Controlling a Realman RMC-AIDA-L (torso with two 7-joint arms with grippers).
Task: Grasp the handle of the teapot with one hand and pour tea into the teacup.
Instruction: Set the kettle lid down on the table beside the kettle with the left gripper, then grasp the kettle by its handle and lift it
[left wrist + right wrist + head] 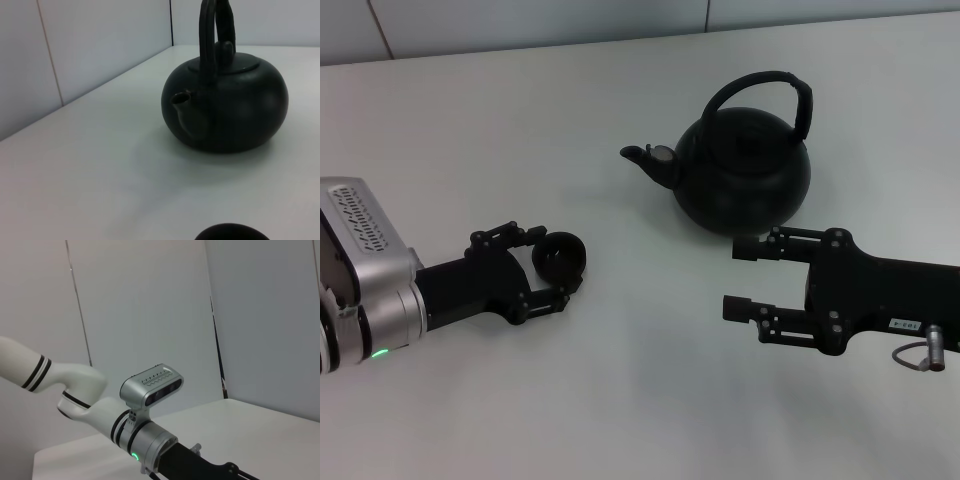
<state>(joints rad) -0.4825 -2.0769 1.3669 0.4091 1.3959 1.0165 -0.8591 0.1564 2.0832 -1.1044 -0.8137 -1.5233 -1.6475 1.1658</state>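
I am seeing the teapot [745, 170] sitting upright on the white counter [640, 400], toward the far side and a little to my right. Its spout [648, 160] is pointing toward my left, and the handle [765, 95] is arching over the lid, standing up with nothing touching it.

The teacup [560, 257] is sitting on the counter nearer to me and to the left, well apart from the teapot. My left tool [552, 262] is lying low on the counter with its fingers around the cup, one on the far side and one on the near side, and it is looking closed on the cup. In the left wrist view I am getting only the cup's dark rim [232, 232] at the edge of the picture, with the teapot [225, 107] beyond it, spout [182, 107] turned toward the camera and the handle [215, 35] seen nearly edge-on.

My right tool [745, 278] is hovering well above the counter just in front of the teapot, on the near side of it, not touching. Its two fingers are spread apart, gripping nothing, and pointing toward my left.

The right wrist view is showing only the left arm [100, 410] over the counter, with a green light on its wrist, and the pale wall panels behind.
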